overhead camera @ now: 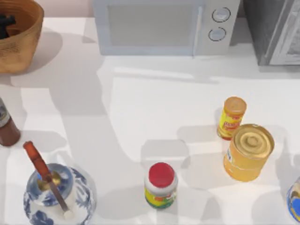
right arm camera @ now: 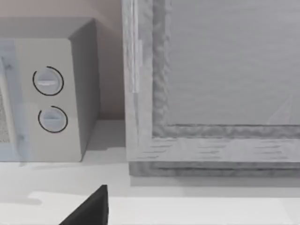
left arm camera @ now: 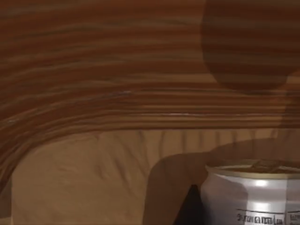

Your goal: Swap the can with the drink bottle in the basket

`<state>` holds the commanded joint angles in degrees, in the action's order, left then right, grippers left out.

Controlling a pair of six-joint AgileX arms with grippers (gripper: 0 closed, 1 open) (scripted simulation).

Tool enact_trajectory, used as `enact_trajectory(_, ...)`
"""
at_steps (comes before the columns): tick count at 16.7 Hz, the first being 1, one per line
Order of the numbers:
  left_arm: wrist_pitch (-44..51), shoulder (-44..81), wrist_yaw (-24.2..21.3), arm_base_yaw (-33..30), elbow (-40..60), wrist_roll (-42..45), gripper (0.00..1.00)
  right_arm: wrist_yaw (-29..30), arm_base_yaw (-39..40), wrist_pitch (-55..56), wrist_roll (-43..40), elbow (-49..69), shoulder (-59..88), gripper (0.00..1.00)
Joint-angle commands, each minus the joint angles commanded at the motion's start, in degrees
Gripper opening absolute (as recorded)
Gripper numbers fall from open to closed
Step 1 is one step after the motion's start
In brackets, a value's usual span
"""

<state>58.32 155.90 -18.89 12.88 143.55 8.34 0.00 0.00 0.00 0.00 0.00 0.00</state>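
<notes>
Wide bare white tabletop (overhead camera: 154, 108) lies in front of the pale grey microwave (overhead camera: 164, 26); jars, tin and vase crowd the near edge.

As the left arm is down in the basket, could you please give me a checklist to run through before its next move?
1. Left gripper inside the basket: ok.
2. Can standing in the basket, close by the left gripper: ok.
3. Grip on the can: cannot tell.
4. Drink bottle out of the basket: cannot tell.
5. Right gripper away from the basket, facing the grey cabinet: ok.
</notes>
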Motion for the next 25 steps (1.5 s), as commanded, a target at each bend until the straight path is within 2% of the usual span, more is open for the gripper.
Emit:
enact_trajectory(2,0.0,0.0,0.0,0.0,0.0,0.0,0.02,0.0,0.0,0.0,0.0,0.0,0.0,1.0)
enact_trajectory(3,0.0,0.0,0.0,0.0,0.0,0.0,0.0,0.0,0.0,0.0,0.0,0.0,0.0,1.0)
enact_trajectory(12,0.16,-1.98,-0.35,-0.49,0.74,-0.12,0.0,0.0,0.0,0.0,0.0,0.0,0.0,1.0)
enact_trajectory(15,-0.26,-4.01,0.42,-0.31,-2.43,-0.9,0.0,0.0,0.0,0.0,0.0,0.0,0.0,1.0)
enact_trajectory(20,-6.44,-18.19,3.39,-0.75,-18.26,-2.2,0.0,0.0,0.0,0.0,0.0,0.0,0.0,1.0)
enact_trajectory(25,-18.27,-42.9,7.09,-2.75,-41.91,-2.35,0.0,0.0,0.0,0.0,0.0,0.0,0.0,1.0)
